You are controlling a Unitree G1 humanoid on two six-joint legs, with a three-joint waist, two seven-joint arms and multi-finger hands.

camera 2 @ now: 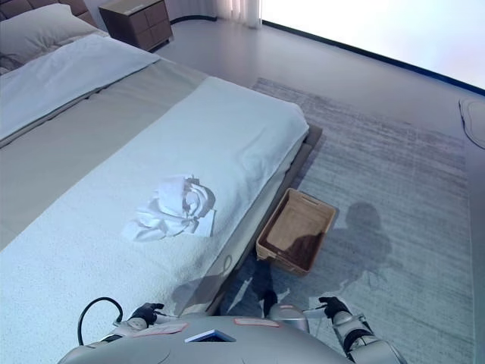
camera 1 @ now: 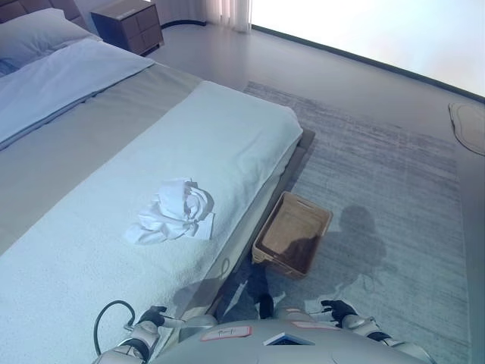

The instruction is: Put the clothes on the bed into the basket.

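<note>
Left hand (camera 1: 154, 316) sits low at the bed's (camera 1: 91, 250) near edge, right hand (camera 1: 339, 309) low over the rug (camera 1: 394, 197) — both hold nothing, and I cannot tell how their fingers are set. White clothes (camera 1: 174, 212) lie crumpled on the light cover. Wicker basket (camera 1: 293, 233) stands on the rug just beside the bed — I see nothing inside.

The bed (camera 1: 91, 152) carries a pale textured blanket (camera 1: 227, 136) over its foot end, hanging over the foot edge. A crumpled white garment (camera 1: 173, 212) lies on that blanket, near the foot edge. Toward the head end lie a grey cover (camera 1: 83, 129), a folded-back light sheet (camera 1: 61, 80) and a pillow (camera 1: 34, 34).

On the floor, a grey rug (camera 1: 379, 174) holds a brown basket (camera 1: 293, 233) just beside the bed's foot edge.
</note>
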